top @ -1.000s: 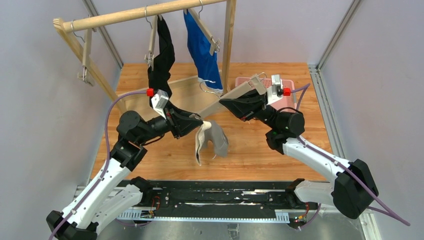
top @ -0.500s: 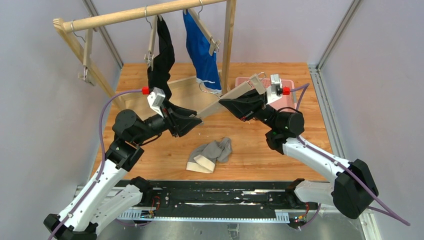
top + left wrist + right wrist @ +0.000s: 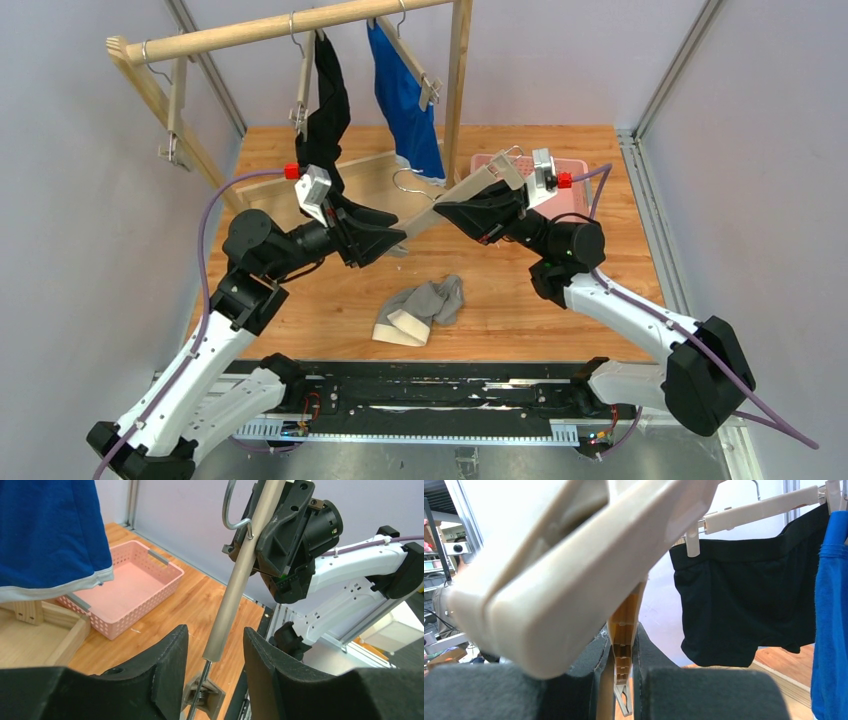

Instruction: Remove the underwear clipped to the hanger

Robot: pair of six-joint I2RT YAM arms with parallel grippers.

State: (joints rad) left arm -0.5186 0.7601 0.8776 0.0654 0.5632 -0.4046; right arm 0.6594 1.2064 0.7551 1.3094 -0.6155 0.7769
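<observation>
1. The left gripper (image 3: 212, 647) is about half open. Its two fingers sit one on each side of the hanger (image 3: 239, 575) bar and do not pinch it.
2. The right gripper (image 3: 623, 672) is squeezed tight on the same hanger and holds it up in the air.
3. This hanger has nothing on it. The grey underwear (image 3: 424, 306) lies loose on the table (image 3: 330, 310), below the two grippers.
4. The black underwear (image 3: 325, 115) and the blue underwear (image 3: 405, 95) hang clipped on the rack (image 3: 250, 32).
5. I think the left gripper should pull straight back, so it does not catch the clip (image 3: 202, 700). The right one should hold on firmly.
</observation>
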